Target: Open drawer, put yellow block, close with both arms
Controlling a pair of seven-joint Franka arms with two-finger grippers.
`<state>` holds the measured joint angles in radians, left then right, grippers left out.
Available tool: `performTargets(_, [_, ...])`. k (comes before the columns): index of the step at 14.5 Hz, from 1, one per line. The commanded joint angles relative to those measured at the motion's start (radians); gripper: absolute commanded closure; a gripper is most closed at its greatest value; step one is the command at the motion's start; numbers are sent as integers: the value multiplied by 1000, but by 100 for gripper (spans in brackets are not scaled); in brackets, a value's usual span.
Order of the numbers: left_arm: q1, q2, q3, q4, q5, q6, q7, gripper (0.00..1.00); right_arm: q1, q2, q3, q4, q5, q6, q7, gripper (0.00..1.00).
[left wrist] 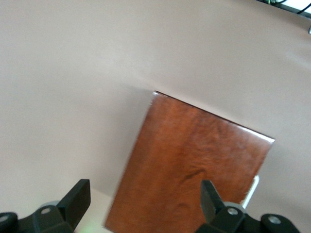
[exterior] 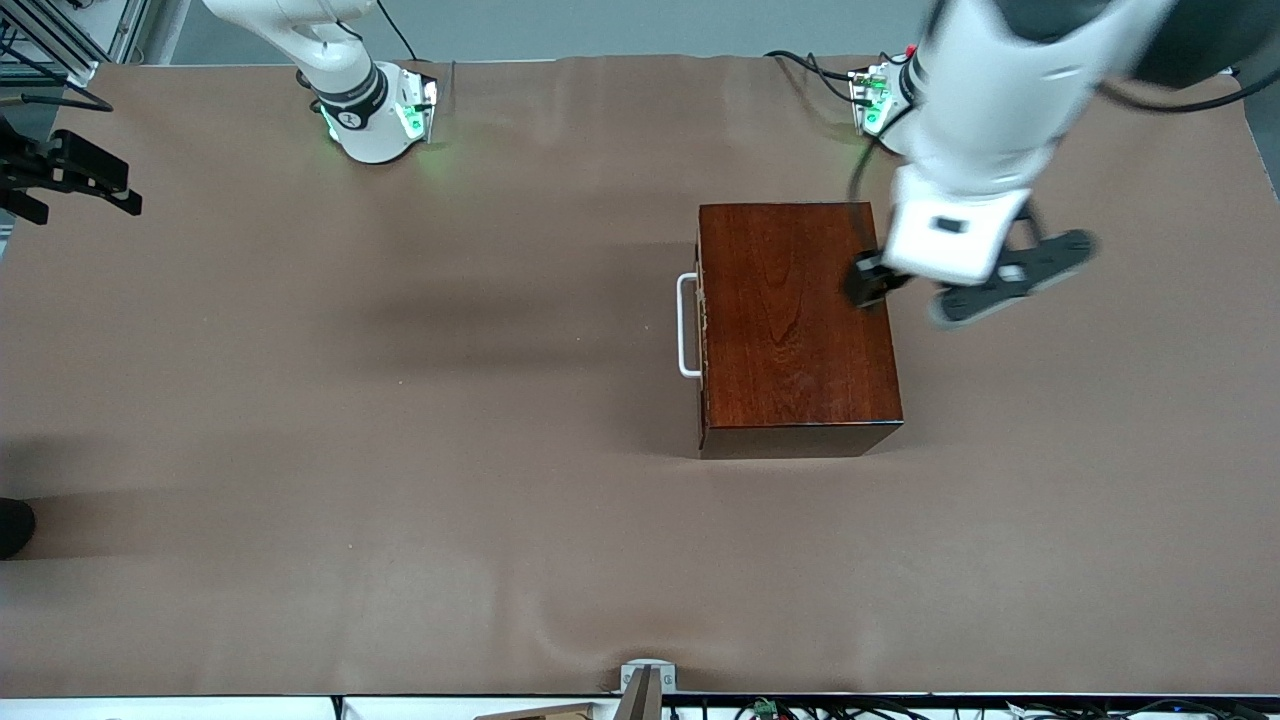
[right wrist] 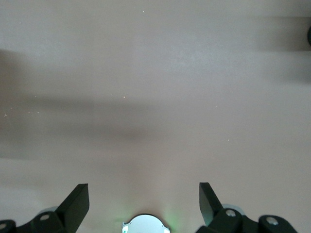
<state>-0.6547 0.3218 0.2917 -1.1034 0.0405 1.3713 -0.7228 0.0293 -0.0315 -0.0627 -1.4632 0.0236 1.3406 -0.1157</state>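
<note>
Drawer sits shut in the glossy mahogany box, its white handle facing nine o'clock toward the right arm's end; no yellow block is visible, so whether it went in cannot be told. Left gripper hovers over the box's three-o'clock edge, fingers spread. Right gripper, spread empty, waits over bare table.

The left arm reaches down from its base at about one o'clock, its left gripper hanging in the air with jaws spread wide. The right arm waits, drawn back toward ten o'clock, its right gripper also parted wide.
</note>
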Motion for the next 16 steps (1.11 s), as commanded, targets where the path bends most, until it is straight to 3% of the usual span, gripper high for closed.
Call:
performTargets(1, [74,-84,-16,-107,-24,20,147,0,-12,-13,6,-6,19,-8,-4,0])
performTargets(4, [113,-87,-9,-105,-10,20,356,0,-8,-13,4,-6,16,-12,-4,0])
performTargets(9, [156,-121,-9,-104,16,18,384,0,-8,-13,4,-6,15,-14,-4,0])
performTargets(11, [213,-133,-22,-104,-2,18,474,0,-6,-13,4,-6,16,-12,-2,0])
performTargets(16, [231,-155,-29,-110,-4,3,585,0,4,-11,4,-5,19,-5,-2,0])
